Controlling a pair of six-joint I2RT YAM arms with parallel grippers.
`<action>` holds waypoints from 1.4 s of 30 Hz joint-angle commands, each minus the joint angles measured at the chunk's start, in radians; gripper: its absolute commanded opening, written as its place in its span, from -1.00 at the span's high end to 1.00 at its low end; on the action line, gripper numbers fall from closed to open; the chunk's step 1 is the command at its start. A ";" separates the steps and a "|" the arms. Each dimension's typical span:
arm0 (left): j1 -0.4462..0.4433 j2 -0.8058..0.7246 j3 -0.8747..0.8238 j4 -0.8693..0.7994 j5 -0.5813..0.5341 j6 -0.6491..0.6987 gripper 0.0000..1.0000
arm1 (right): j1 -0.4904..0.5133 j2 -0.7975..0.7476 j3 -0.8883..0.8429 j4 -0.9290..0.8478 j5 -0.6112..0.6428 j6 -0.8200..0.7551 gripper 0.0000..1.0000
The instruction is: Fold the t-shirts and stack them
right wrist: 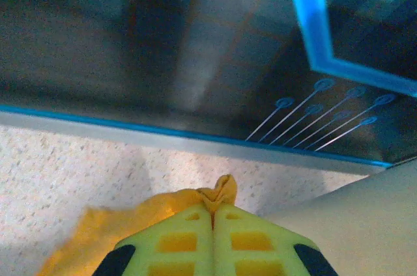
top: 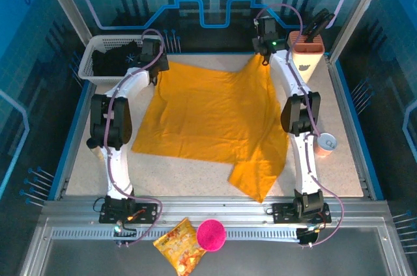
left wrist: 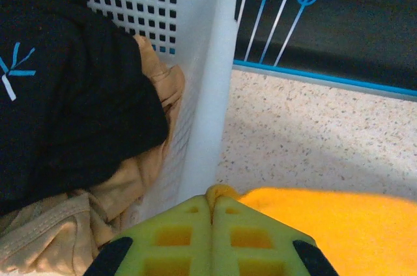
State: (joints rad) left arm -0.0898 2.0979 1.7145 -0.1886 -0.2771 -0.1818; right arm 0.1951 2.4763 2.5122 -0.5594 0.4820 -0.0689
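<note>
The mustard-orange tee point(top: 208, 116) is clamped at far corners by left gripper point(left wrist: 212, 201) and right gripper point(right wrist: 213, 207); spreading is judged underway, flattening needed next.

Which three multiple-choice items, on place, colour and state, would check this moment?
1. Where is the black cloth t-shirt with a starburst print? A. near rail B. white perforated plastic basket C. back wall
2. What colour is the large cloth t-shirt spread on the speckled table? A. mustard-orange B. green C. white
3. How are the left gripper and right gripper? A. both open B. both shut on that shirt's far edge C. one open
Answers: B, it lies bunched in the basket; A, orange cloth covers the tabletop; B, closed fingers pinch orange cloth in each wrist view.
</note>
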 commanded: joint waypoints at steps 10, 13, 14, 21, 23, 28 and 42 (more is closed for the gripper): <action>0.007 -0.208 -0.053 -0.043 0.116 0.006 1.00 | -0.005 -0.367 -0.386 0.146 0.027 0.065 1.00; 0.003 -0.260 -0.095 -0.049 0.153 -0.015 1.00 | 0.005 -0.423 -0.419 0.112 0.031 0.069 1.00; 0.000 -0.294 -0.128 -0.036 0.156 -0.021 1.00 | 0.008 -0.461 -0.454 0.123 0.037 0.069 1.00; -0.005 -0.593 -0.280 -0.043 0.163 -0.028 1.00 | 0.013 -0.834 -0.706 0.200 0.043 0.083 1.00; -0.006 -0.708 -0.301 -0.086 0.171 -0.020 1.00 | 0.021 -0.964 -0.768 0.198 0.043 0.074 1.00; -0.007 -0.969 -0.261 -0.265 0.200 0.013 1.00 | 0.090 -1.312 -0.866 0.150 0.082 0.026 1.00; -0.007 -1.245 0.027 -0.532 0.163 0.136 1.00 | 0.191 -1.555 -0.536 -0.053 0.148 -0.110 1.00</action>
State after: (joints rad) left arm -0.0967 0.8150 1.7176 -0.6544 -0.0803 -0.0875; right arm 0.3733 0.8215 1.9514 -0.5556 0.5625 -0.1112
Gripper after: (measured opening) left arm 0.051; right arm 0.057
